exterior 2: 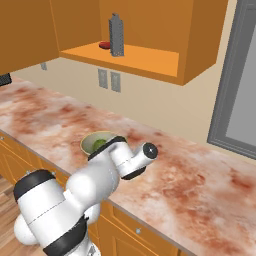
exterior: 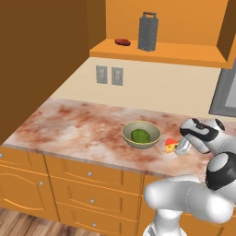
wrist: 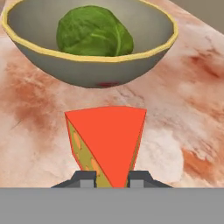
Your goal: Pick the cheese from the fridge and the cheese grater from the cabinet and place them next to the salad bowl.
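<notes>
The cheese (wrist: 107, 140), a yellow wedge with a red rind face, sits between the fingertips of my gripper (wrist: 111, 179), which is shut on it. In the left base view the cheese (exterior: 171, 145) is low over the counter just right of the salad bowl (exterior: 128, 137), with the gripper (exterior: 179, 148) at its right side. I cannot tell whether the wedge touches the counter. The bowl (wrist: 87, 72) holds a green leafy lump. The cheese grater (exterior: 148, 31) stands upright on the cabinet shelf (exterior: 184, 53). In the right base view my arm hides the cheese and part of the bowl (exterior 2: 91, 140).
A flat red item (exterior: 122, 42) lies on the shelf left of the grater. Two wall outlets (exterior: 109, 75) sit above the marbled counter (exterior: 83, 129). A grey-framed window is in the wall at the right. Drawers with knobs run below the counter.
</notes>
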### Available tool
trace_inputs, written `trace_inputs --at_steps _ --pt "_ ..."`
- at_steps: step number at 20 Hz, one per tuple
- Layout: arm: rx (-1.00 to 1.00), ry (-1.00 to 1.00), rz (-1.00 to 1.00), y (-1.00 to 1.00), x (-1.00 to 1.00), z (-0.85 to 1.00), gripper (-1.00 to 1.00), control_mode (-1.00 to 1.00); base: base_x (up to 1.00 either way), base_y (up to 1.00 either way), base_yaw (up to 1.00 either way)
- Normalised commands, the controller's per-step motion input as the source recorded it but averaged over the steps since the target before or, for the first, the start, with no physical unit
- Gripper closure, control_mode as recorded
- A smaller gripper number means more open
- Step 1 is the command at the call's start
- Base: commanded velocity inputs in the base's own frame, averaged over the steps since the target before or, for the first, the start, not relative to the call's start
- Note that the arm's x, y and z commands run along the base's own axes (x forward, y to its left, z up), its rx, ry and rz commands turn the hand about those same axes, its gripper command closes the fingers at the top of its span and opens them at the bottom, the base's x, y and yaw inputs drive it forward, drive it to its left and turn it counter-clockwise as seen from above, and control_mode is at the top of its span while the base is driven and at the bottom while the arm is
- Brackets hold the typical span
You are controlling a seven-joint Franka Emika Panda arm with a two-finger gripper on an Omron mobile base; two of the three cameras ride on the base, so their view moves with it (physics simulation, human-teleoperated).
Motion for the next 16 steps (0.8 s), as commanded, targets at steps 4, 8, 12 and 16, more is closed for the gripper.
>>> trace_inputs --at_steps 4,8,12,16 --pt "-0.01 0.00 0.16 -0.08 0.30 -0.34 -1.00 -1.00 0.00 0.00 0.00" --pt "-0.02 0.00 0.13 0.00 0.17 -0.25 -1.00 -1.00 0.00 0.00 0.00" --pt "-0.03 0.00 0.06 0.00 0.09 -0.19 -1.00 -1.00 0.00 0.00 0.00" --pt "-0.01 0.00 0.00 -0.04 0.04 -0.02 -1.00 -1.00 0.00 0.00 0.00"
